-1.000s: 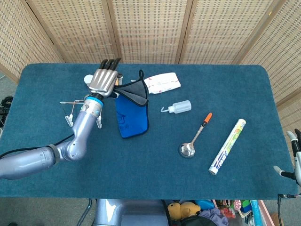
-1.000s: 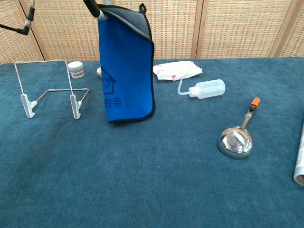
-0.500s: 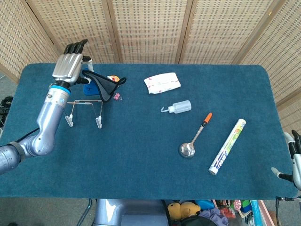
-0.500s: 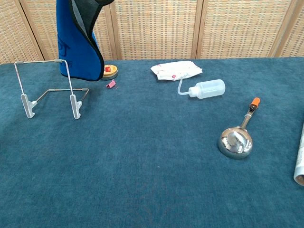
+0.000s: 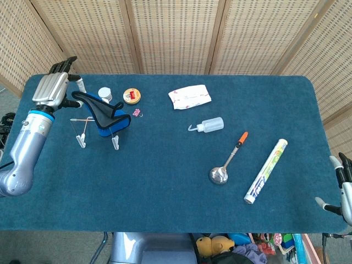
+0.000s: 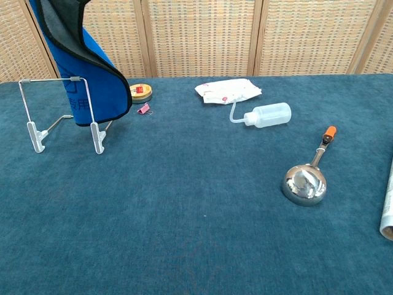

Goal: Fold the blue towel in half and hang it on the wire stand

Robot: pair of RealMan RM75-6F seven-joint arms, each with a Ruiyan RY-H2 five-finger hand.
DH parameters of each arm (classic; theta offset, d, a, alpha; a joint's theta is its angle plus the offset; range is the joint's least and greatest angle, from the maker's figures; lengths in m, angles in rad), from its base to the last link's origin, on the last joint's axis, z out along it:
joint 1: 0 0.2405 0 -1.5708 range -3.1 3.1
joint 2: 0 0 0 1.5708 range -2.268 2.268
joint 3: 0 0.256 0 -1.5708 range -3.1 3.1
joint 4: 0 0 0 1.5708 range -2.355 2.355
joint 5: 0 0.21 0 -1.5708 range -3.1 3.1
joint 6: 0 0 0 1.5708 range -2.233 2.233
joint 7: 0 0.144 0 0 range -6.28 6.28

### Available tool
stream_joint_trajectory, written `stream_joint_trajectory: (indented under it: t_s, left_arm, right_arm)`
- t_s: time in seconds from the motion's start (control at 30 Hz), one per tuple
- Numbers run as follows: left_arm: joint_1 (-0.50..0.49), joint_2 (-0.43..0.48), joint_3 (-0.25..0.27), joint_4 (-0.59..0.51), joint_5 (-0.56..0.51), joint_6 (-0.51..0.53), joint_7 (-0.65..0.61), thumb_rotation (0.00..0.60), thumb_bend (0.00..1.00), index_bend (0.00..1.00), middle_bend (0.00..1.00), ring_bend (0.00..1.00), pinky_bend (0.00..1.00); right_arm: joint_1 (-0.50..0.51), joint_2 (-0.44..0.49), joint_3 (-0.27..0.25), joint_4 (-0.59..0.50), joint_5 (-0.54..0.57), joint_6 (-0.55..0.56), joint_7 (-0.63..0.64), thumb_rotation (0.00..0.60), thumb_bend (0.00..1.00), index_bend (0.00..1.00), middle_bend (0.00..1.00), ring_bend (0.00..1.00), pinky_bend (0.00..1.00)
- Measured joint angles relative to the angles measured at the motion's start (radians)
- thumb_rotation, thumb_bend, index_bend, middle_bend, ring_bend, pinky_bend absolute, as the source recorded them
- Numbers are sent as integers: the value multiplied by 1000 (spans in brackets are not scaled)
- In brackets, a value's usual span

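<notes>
The folded blue towel (image 5: pixel 104 115) (image 6: pixel 92 80), blue with a dark grey lining, hangs from my left hand (image 5: pixel 52 88) at the table's far left. It dangles just behind and over the top bar of the wire stand (image 5: pixel 82 132) (image 6: pixel 64 117), its lower edge near the stand's right leg. The left hand grips the towel's top edge; in the chest view that hand is out of frame. My right hand (image 5: pixel 342 184) shows only at the lower right edge of the head view, off the table, holding nothing, fingers apart.
Behind the stand are a small white jar (image 5: pixel 104 94), a yellow tin (image 5: pixel 131 95) (image 6: pixel 141 93) and a pink clip (image 5: pixel 136 113). A white packet (image 5: pixel 189 97), squeeze bottle (image 5: pixel 208 126), steel ladle (image 5: pixel 226 161) and foil-wrapped roll (image 5: pixel 266 171) lie to the right.
My left hand has swung the towel leftward from mid-table and up, toward the wire stand. The towel now hangs higher, against the stand's top bar.
</notes>
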Motion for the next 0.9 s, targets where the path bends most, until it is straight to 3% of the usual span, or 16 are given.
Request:
stream_joint_trajectory:
  t_s: [0.4,0.9]
  left_arm:
    - [131,79,7,-42,129,12,-193,600,692,905,0,0,0]
    - [241,55,64,20,336,-6,-394,600,689,905,0,0,0]
  right_arm:
    - [-13,9,-15,-11,-51,30,15,600,0,0,0,0,0]
    - [-30,15,-32,-23,-103,68,20,600,0,0,0,0,0]
